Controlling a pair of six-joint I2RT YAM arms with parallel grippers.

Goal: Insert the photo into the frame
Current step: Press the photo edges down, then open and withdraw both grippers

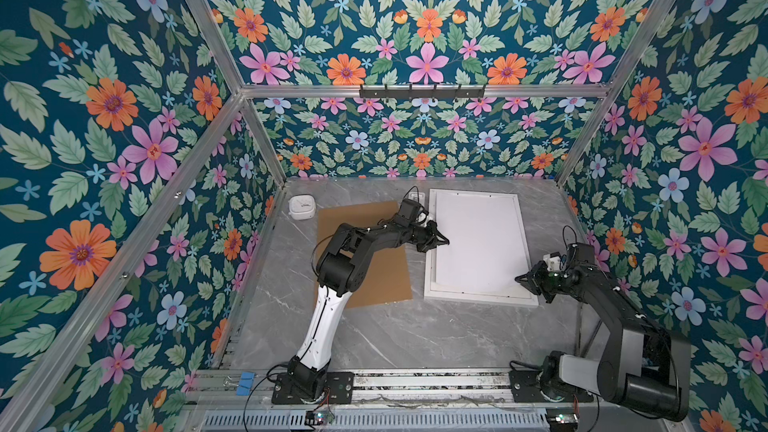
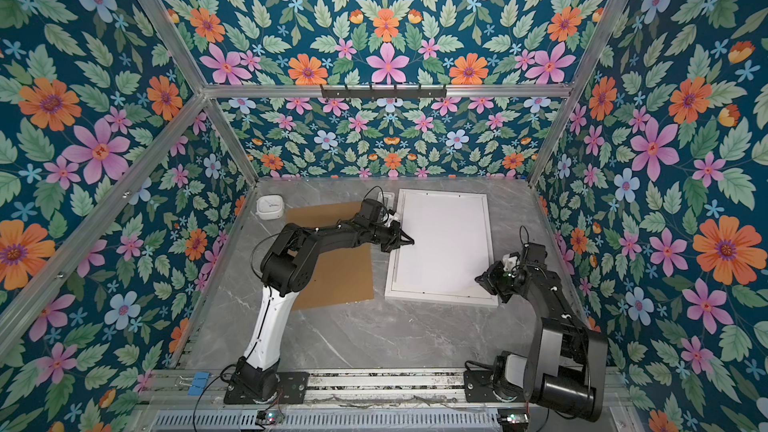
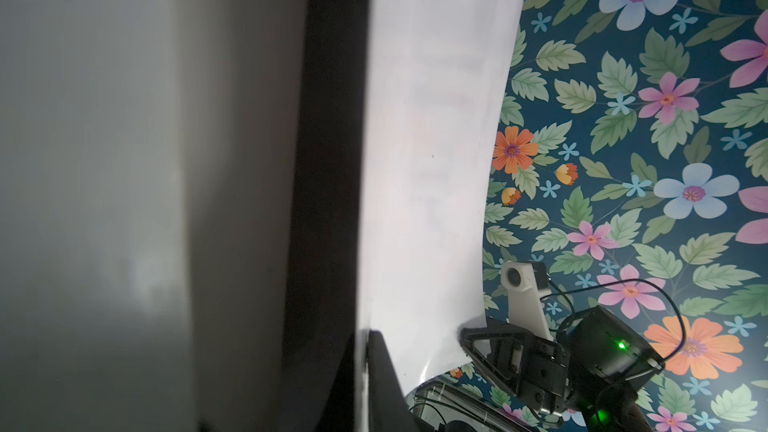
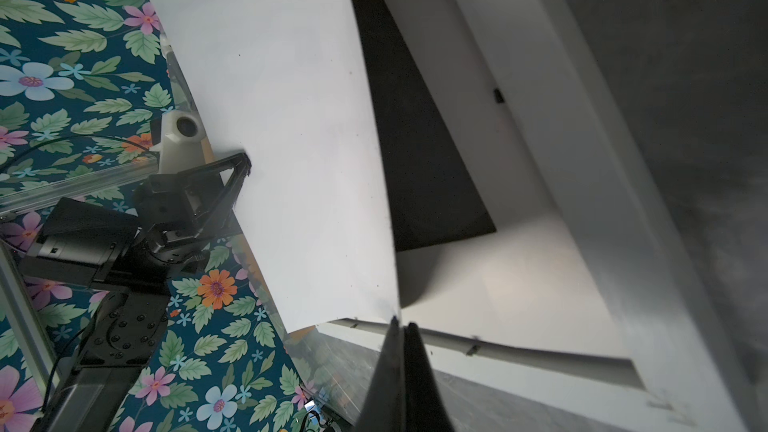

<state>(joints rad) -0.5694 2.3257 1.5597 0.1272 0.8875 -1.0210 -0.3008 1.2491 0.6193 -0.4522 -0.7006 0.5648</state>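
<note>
In both top views we locate the frame (image 1: 478, 299) (image 2: 440, 299) lying flat on the grey tabletop (image 1: 395, 334), right of centre. The photo (image 1: 478, 238) (image 2: 444, 238) is spread over its opening, plain white side up. The left claw (image 1: 446, 241) (image 2: 411, 241) is closed on the middle of the photo's left edge. The right claw (image 1: 518, 279) (image 2: 478, 278) is closed on its near right corner. A brown board (image 1: 386, 280) lies flat just beside the frame on its left, partly beneath the left arm. A small white box (image 1: 302, 206) sits near the far left corner of the tabletop. In the left wrist view we see the photo (image 3: 428, 160) as a bowed white sheet. The left claw (image 3: 370, 340) pinches its close edge, jaws together, and the right claw (image 3: 465, 332) pinches the opposite corner. In the right wrist view the right claw (image 4: 401, 330) has its fingers pressed together on a corner of the photo (image 4: 291, 118), and the left claw (image 4: 246, 164) grips the far edge. Here the photo arches above the frame (image 4: 552, 168), with a dark area showing beneath its raised edge. It is therefore held over the frame, not seated flat inside the rim.
</note>
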